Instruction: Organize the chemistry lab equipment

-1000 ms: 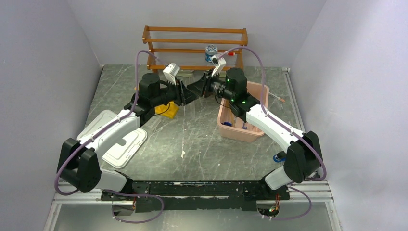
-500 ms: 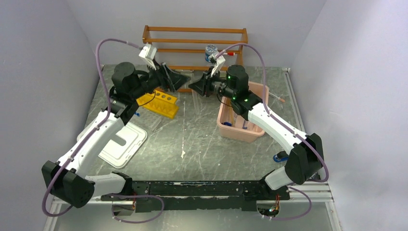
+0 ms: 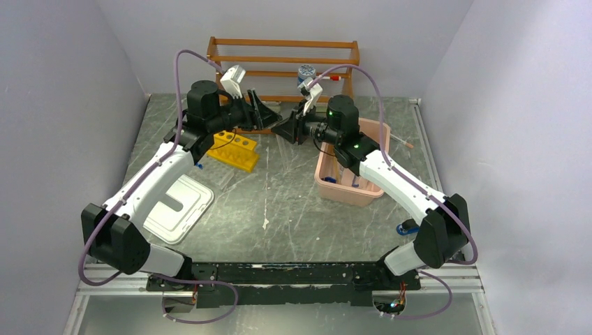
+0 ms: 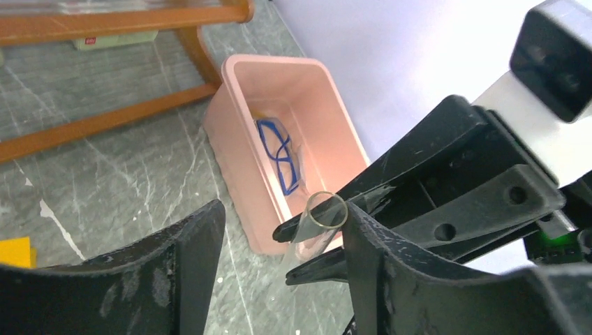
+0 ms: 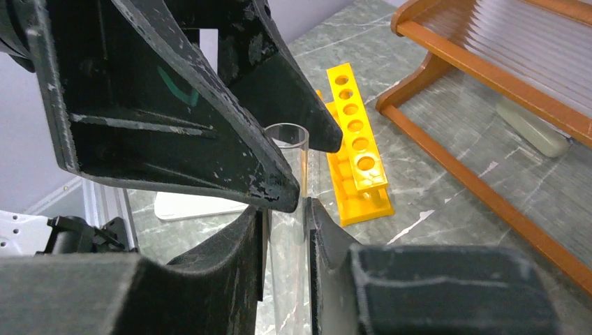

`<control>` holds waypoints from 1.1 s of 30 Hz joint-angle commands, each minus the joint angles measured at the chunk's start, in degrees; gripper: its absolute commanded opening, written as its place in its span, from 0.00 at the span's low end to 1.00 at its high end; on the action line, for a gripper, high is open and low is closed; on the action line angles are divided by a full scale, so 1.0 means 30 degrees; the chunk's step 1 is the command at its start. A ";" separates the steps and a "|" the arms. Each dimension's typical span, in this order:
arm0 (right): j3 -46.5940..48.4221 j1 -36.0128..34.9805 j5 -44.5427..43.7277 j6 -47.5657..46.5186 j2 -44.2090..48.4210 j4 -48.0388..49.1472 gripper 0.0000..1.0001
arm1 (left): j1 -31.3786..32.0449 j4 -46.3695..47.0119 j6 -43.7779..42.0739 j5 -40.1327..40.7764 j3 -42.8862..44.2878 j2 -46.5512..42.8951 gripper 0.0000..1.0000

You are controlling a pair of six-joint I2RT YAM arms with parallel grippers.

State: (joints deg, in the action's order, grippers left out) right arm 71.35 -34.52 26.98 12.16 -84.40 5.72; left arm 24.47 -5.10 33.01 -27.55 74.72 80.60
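Observation:
A clear glass test tube stands upright between the fingers of my right gripper, which is shut on it. Its open rim shows in the left wrist view, close against the inner face of one left finger. My left gripper is open, its wide jaws standing on either side of the tube's top, and it grips nothing. In the top view the left gripper and the right gripper meet tip to tip above the table's far middle. The yellow test-tube rack lies on the table below the left gripper.
A pink bin sits under the right arm with a blue-framed item inside. A wooden shelf stands at the back with a blue-labelled jar. A white lid lies front left. A small blue object lies by the right arm's base.
My left gripper opened, let go of the tube and swung away left, then came back toward the right gripper. The right gripper kept the tube and barely moved.

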 commanded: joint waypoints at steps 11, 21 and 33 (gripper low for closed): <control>0.1283 -0.0077 0.0937 -0.0685 -0.0768 -0.0454 0.17 | -0.0017 -0.1979 -0.0646 -0.1705 0.1753 0.0913 0.37; 0.0907 -0.0101 0.0012 0.0166 -0.0673 0.0504 0.49 | -0.0012 -0.3098 -0.2576 0.1824 0.1753 0.0007 0.05; 0.0267 0.0044 -0.3897 0.1135 0.0330 -0.0369 0.64 | -0.0120 -0.1404 -0.6598 1.4169 0.0844 -0.0817 0.05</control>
State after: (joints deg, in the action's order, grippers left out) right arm 73.52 -34.68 20.01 14.50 -86.04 5.08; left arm 24.51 -13.23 18.74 -1.98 77.76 78.56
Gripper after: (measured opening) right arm 0.643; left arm 0.256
